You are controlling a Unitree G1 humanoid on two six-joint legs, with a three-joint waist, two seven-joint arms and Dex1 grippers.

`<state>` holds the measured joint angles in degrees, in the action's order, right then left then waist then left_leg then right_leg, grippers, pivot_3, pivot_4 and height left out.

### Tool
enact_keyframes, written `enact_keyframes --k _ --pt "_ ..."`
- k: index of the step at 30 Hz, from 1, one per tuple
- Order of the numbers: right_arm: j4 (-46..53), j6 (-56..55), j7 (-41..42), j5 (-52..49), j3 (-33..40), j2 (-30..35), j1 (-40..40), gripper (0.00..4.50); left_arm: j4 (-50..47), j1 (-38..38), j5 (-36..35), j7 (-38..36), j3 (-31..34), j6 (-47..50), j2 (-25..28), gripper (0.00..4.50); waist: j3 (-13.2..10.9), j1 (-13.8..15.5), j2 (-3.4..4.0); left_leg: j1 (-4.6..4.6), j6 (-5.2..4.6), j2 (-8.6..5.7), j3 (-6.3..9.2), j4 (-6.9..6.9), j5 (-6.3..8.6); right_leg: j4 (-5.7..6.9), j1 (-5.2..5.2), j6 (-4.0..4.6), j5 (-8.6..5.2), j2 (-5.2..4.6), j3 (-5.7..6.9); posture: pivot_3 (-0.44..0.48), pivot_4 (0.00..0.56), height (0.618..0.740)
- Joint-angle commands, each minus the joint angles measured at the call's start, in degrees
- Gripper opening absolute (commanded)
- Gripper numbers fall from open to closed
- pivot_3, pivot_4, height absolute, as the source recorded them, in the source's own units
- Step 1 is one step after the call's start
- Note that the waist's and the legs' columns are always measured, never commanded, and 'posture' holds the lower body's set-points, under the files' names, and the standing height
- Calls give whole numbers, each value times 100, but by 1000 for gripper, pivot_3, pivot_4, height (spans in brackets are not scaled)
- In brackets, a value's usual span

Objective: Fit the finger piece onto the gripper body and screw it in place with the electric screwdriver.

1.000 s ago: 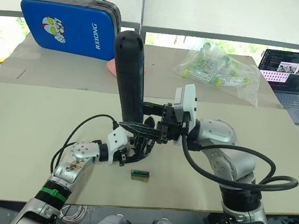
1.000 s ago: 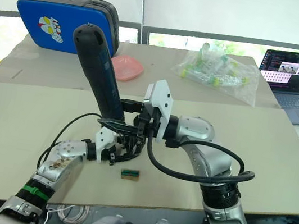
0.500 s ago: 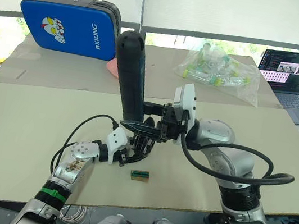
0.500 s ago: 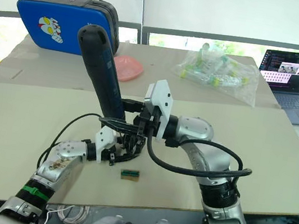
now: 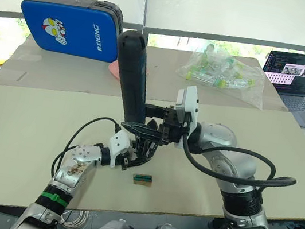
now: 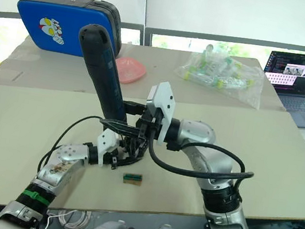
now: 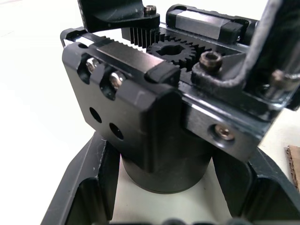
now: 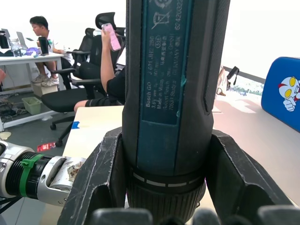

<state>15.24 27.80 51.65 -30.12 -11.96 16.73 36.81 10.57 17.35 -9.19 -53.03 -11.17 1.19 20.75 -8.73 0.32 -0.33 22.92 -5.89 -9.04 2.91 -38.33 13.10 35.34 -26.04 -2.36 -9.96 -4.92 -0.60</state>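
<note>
Standing nearly upright at the middle of the beige worktop [image 5: 35,119], the electric screwdriver [image 5: 132,76] leans slightly, its rounded end up and its lower end pointing down at the gripper body [image 5: 142,148]. The right pincer [image 5: 149,120] is clamped around the screwdriver's lower barrel; the right wrist view shows a black finger pressed against each side of it. The left pincer [image 5: 131,157] grips the gripper body low on the worktop, its two fingers closed on the round base, as the left wrist view shows, with the gear and rack teeth on top of the body exposed. A small green-and-tan block [image 5: 143,178] lies on the worktop just beside the left pincer. Farther back sit a blue case [image 5: 68,24], a clear plastic bag of parts [image 5: 223,72] and a laptop [image 5: 296,70]
</note>
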Motion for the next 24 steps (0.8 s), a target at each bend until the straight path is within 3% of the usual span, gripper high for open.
enact_keyframes --k 1,24 --pt "-49 -172 -29 130 -47 -30 -84 1941 181 -195 106 -102 -191 222 63 2314 2 0 1 -1 0 0 0 0 0 0 0 0 0 1 0 0 150 740" --pt "-226 -268 -171 326 -268 -84 -382 1941 138 -262 74 -174 -165 230 175 2314 31 -31 2 -106 -41 5 1 53 27 -28 89 6 -6 18 -7 0 150 740"
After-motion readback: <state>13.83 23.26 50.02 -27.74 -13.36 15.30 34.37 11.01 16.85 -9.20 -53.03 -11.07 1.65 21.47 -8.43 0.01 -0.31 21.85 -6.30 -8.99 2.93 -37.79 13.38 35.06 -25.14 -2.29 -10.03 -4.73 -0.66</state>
